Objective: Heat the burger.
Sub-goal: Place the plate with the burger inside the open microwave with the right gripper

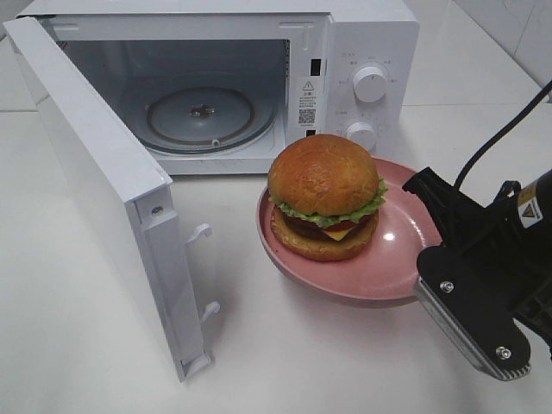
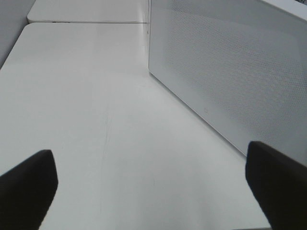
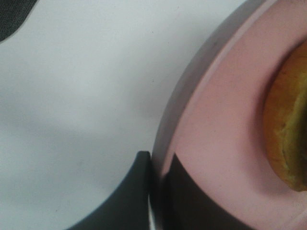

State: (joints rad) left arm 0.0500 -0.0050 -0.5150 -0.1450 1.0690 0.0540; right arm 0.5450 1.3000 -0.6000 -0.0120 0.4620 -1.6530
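The burger (image 1: 324,197) has a glossy golden bun, green lettuce, yellow cheese and a dark patty. It sits on a round pink plate (image 1: 392,263) held above the white table, just in front of the open microwave (image 1: 366,43). My right gripper (image 1: 429,259) is shut on the plate's right rim. In the right wrist view its fingers (image 3: 139,191) pinch the pink rim (image 3: 211,120), and the bun's edge (image 3: 288,129) shows beside them. My left gripper (image 2: 153,184) is open and holds nothing. It is out of the exterior high view.
The microwave door (image 1: 95,172) swings wide toward the front left, and a glass turntable (image 1: 203,116) lies inside. Two knobs (image 1: 371,84) sit on the right panel. In the left wrist view a perforated white panel (image 2: 230,72) stands close by, with bare table (image 2: 96,96) ahead.
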